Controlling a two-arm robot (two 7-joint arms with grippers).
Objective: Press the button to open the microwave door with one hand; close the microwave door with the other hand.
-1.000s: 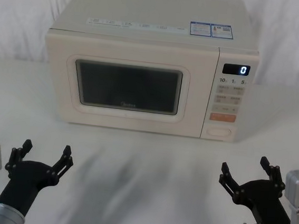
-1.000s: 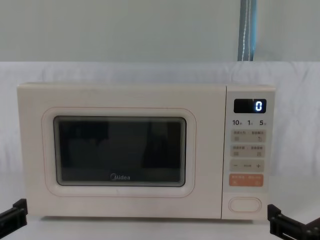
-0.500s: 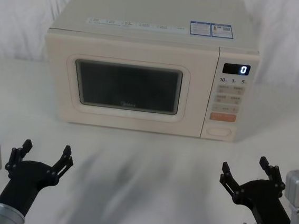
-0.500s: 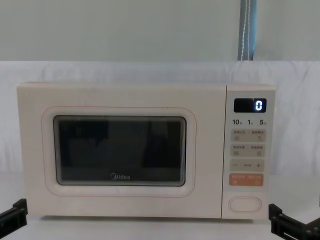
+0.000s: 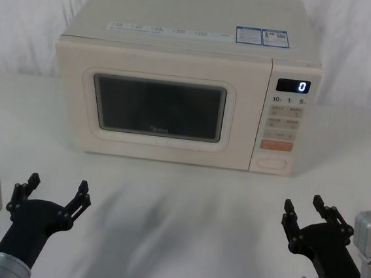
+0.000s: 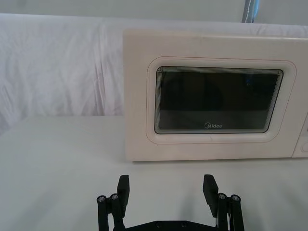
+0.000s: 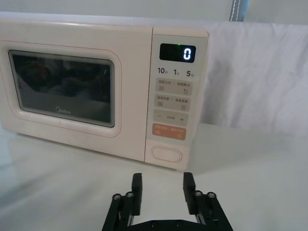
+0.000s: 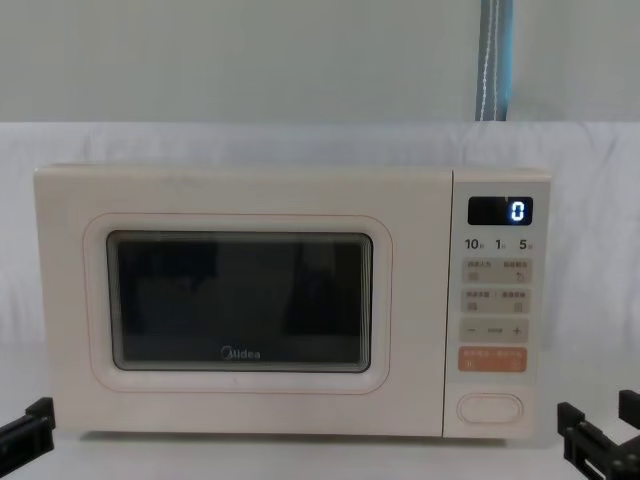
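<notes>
My left gripper [image 5: 54, 191] hangs low over the near edge of the white table [image 5: 185, 211], its fingers spread wide and holding nothing, with an open stretch of bare cloth between it and the microwave [image 5: 179, 72]. From my left wrist view the same fingers [image 6: 123, 189] stand well apart, pointing toward the lower edge of the microwave door [image 6: 219, 103]. That door, shut flush with the cabinet, runs long from side to side and faces me squarely, its dark window [image 5: 158, 107] set in the middle. White drapery [image 5: 19, 18] hangs behind and to both sides of the oven, leaving free table at either flank. Right of the door stands the upright control panel [image 5: 284, 119], the display [image 5: 293, 85] at its top reading 0, and the button [image 5: 272, 164] at its foot, lying widthwise beneath the orange key [image 5: 276, 146]. My right gripper [image 5: 307, 210] sits near the table's front, right of the button and well short of it, its fingers [image 7: 137, 187] open to a narrower gap, as far as I can judge. Nothing lies between it and the panel.
</notes>
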